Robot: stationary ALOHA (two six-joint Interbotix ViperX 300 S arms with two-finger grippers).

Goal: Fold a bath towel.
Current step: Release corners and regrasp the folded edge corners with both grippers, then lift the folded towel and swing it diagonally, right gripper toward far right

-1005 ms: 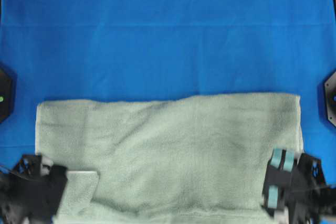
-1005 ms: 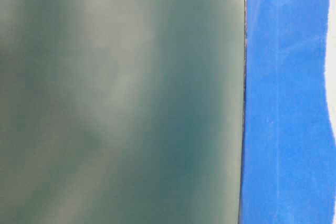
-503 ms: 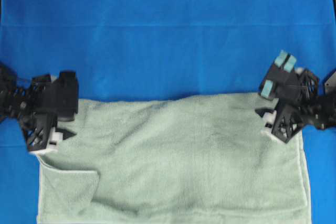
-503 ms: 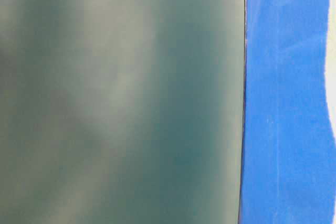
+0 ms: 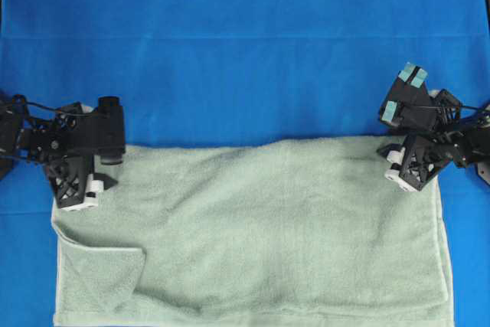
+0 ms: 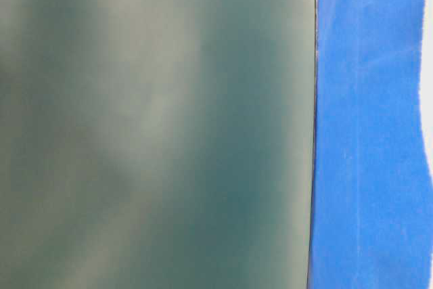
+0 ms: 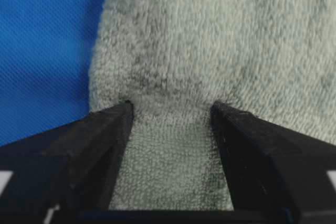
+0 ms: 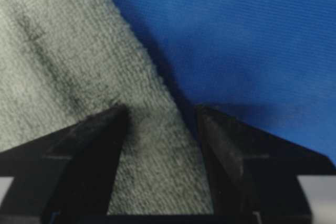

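The bath towel (image 5: 268, 227), pale sage-green terry, lies flat on the near half of the table, its near left corner (image 5: 107, 273) turned over onto itself. My left gripper (image 5: 76, 181) points down at the towel's far left corner. In the left wrist view its gripper (image 7: 170, 108) is open, fingertips pressed into the pile with a band of towel (image 7: 173, 35) between them. My right gripper (image 5: 409, 166) stands over the far right corner. In the right wrist view that gripper (image 8: 160, 109) is open and straddles the towel's edge (image 8: 63, 66).
A smooth bright blue cloth (image 5: 245, 51) covers the table beyond and beside the towel. The table-level view is filled by a blurred grey-green surface (image 6: 155, 126), with a strip of blue cloth (image 6: 369, 133) at its right.
Both grippers left the towel's near edge and went to its far corners, then settled lower onto them. The towel has stayed in place.
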